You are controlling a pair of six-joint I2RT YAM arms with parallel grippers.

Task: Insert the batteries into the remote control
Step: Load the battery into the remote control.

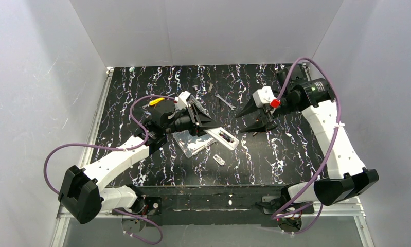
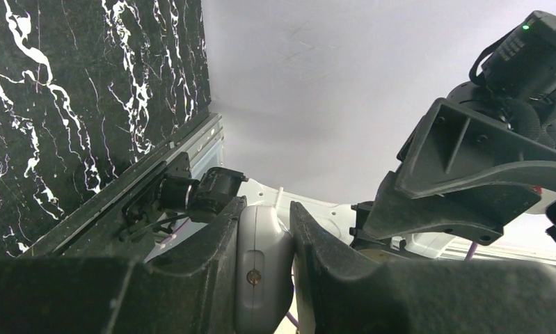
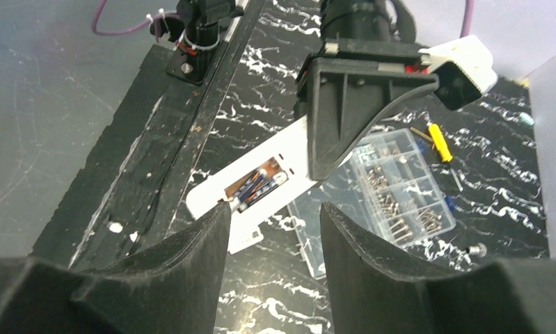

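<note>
Black marbled table (image 1: 141, 87) — left pincer (image 1: 212, 125) reaches rightward, pinching remote control (image 3: 209, 197); right pincer (image 1: 240, 123) hovers opposite — spread.

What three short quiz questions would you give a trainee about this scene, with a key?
1. True or false: the right gripper has its jaws shut.
2. Which one holds the slim white plastic remote control? A: left gripper. B: right gripper. C: neither.
3. Fill in: the remote control's dark back compartment faces ____.
Key: 1 false, they stand apart with nothing between them. 2 A. 3 up.
</note>
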